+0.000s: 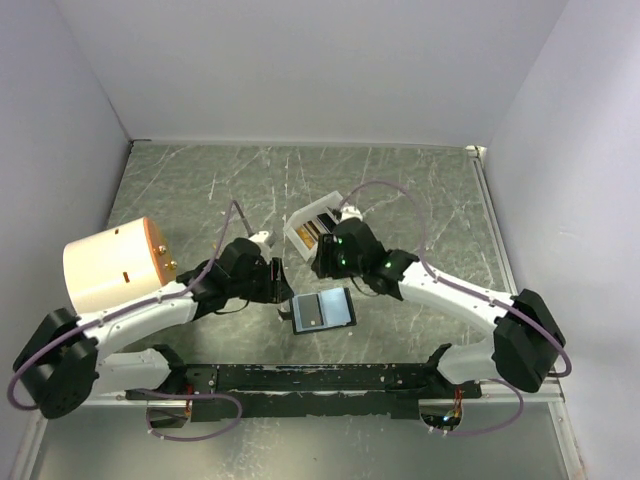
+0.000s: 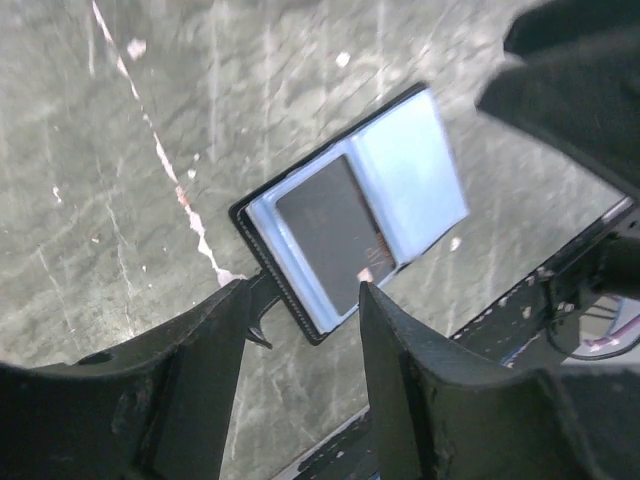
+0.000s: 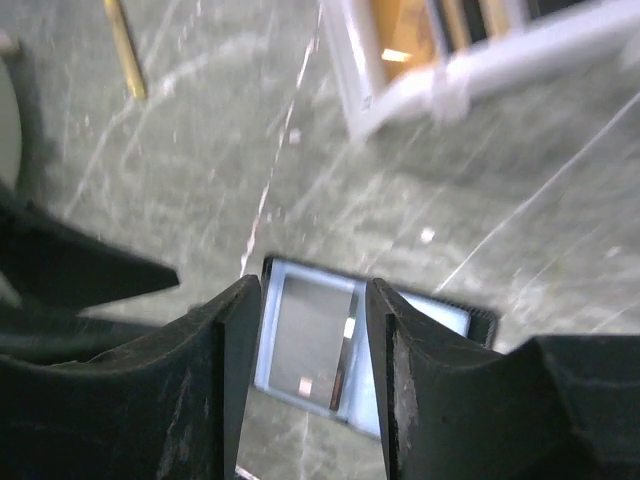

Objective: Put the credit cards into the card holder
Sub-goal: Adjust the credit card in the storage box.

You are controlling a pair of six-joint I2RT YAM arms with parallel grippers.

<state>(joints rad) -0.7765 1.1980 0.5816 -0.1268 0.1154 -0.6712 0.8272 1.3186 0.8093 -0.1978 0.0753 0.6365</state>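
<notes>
Our left claw (image 2: 302,292) is released, its two fingers spread with nothing gripped between them. It hangs just above the left edge of the holder (image 1: 335,308). Our right claw (image 3: 308,295) is likewise released and grips nothing; it hovers over the far edge of the same holder.

We count one holder, lying open and flat on the table (image 1: 420,200) between the two claws, pale blue inside facing up. From above, its long axis runs left to right, the right end turned slightly away from us. One dark card (image 2: 330,235) sits in its left half, with its long axis crossing the holder's.

Just beyond the right claw stands one white box (image 3: 347,60), set at a slant. It holds more cards (image 1: 316,233), gold and dark; we cannot count them for sure.

We have two arms. Each reaches from its near corner toward the middle, elbow out to its own side, wrist tipped down. One cream cylinder (image 1: 105,265) stands at the far left, beside the left arm.
</notes>
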